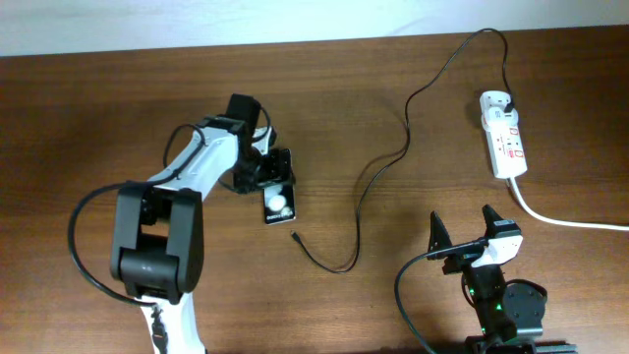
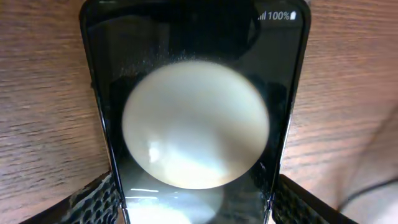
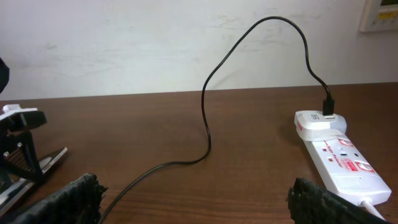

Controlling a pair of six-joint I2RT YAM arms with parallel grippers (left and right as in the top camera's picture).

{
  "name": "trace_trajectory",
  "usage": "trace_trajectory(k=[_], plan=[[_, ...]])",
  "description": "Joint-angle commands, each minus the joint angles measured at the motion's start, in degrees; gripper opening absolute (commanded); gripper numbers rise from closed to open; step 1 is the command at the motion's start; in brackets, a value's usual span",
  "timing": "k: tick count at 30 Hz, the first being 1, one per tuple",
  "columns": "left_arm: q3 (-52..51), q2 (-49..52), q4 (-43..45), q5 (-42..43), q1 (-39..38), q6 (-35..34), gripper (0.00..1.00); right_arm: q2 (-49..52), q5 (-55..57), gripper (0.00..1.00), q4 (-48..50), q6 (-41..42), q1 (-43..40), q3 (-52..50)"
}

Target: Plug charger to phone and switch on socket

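The phone (image 1: 278, 205) lies on the wooden table, a bright white round spot on its black face. It fills the left wrist view (image 2: 196, 124), showing "100%" at one corner. My left gripper (image 1: 263, 175) sits over its far end, and the fingers (image 2: 196, 202) press against both long edges. The charger (image 1: 369, 182) is a thin black cable that runs from the socket (image 1: 503, 138) in a loop. Its small plug tip (image 1: 294, 234) lies loose on the table just below the phone. My right gripper (image 1: 464, 234) is open and empty near the front edge. The right wrist view shows the cable (image 3: 208, 124) and the socket (image 3: 339, 158) ahead of my right gripper (image 3: 199, 199).
A thick white cord (image 1: 560, 218) leaves the socket toward the right edge. A white adapter (image 3: 318, 122) is plugged into the socket's far end. A pale wall stands behind the table.
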Motion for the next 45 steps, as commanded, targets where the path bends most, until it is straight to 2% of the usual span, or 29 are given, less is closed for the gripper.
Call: trace_trajectory(k=[1,8,12,16,24,25,28,30,32,34,37,39,41,42,45], plan=[[-1.0,2.6,-0.6,8.7,3.4,2.7,0.67,-0.4,-0.3,0.99,-0.2,0.2,0.5,-0.3],[-1.0,2.6,-0.9,30.8,8.1,13.8,0.72,-0.4,-0.3,0.99,-0.2,0.2,0.5,-0.3],[-1.0,2.6,0.0,42.7,13.4,13.8,0.73,-0.4,-0.3,0.99,-0.2,0.2,0.5,-0.3],[-1.0,2.7,-1.0,43.6,16.6,13.8,0.72,-0.4,-0.3,0.99,-0.2,0.2,0.5,-0.3],[-1.0,2.7,-1.2,44.5,16.5,16.6,0.72,-0.4,-1.0,0.99,-0.1,0.4,0.5,-0.3],[-1.0,2.7,-1.2,44.5,16.5,16.7,0.72,-0.4,-5.8,0.99,0.4,3.4,0.5,-0.3],[-1.0,2.7,-1.2,44.4,16.5,16.8,0.72,-0.4,-10.6,0.99,-0.1,6.6,0.5,0.3],[-1.0,2.7,-1.0,43.1,16.5,16.8,0.72,-0.2,-10.8,0.99,-1.6,9.9,0.5,2.7],[-1.0,2.7,-1.0,43.1,16.5,16.8,0.72,1.3,-11.0,0.99,-5.5,9.9,0.4,8.6],[-1.0,2.7,-1.0,43.1,16.5,16.8,0.72,5.6,-11.0,0.99,-10.8,9.9,0.4,16.8],[-1.0,2.7,-1.1,43.1,16.5,16.8,0.72,19.9,-11.1,0.99,-23.7,9.9,0.4,34.9],[-1.0,2.7,-1.1,43.1,16.5,16.8,0.72,31.6,-11.2,0.99,-36.6,9.9,0.4,47.6],[-1.0,2.7,-1.0,43.1,16.5,16.8,0.72,40.3,-12.2,0.99,-45.2,9.9,0.4,55.3],[-1.0,2.7,-1.1,43.1,16.5,16.8,0.73,47.8,-15.6,0.99,-47.6,9.9,0.4,59.7],[-1.0,2.7,-1.1,43.1,16.5,16.8,0.73,57.7,-21.4,0.99,-47.5,9.9,0.4,61.3]])
